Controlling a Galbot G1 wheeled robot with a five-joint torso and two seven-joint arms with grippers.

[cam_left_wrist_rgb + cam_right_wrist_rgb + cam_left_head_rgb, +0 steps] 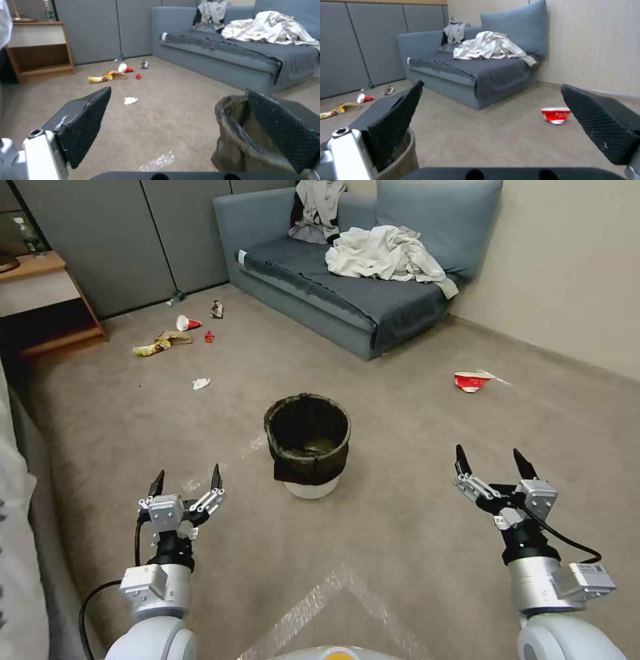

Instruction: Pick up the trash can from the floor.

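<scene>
on the far left a wooden shelf [50, 307] stands against the wall, with scattered litter [163, 343] on the floor [400, 527] in front of it. nearer in, the left gripper [187, 480] is held well above the carpet, its fingers spread wide and holding nothing, pointing ahead and a little inward. pale tape marks [240, 453] run between it and the bin.

the bin [308, 443] stands upright on the floor at centre, white at the base, with a dark bag folded over its rim. it sits between the two arms but ahead of both, apart from either; in the left wrist view its rim [233, 117] shows partly behind one finger pad, not between the pads.

behind it a blue sofa [360, 293] carries crumpled cloth [387, 253]. to the right a crushed red cup [471, 381] lies well apart from the bin. the right gripper [493, 463] hangs on that side, also spread and empty.

this looks like the approach step: nothing is grasped and the bin has not left the floor. the next move would seem to call for bringing one gripper forward and inward until the bin's rim sits between its fingers, or both arms in against its sides, without tipping it.
</scene>
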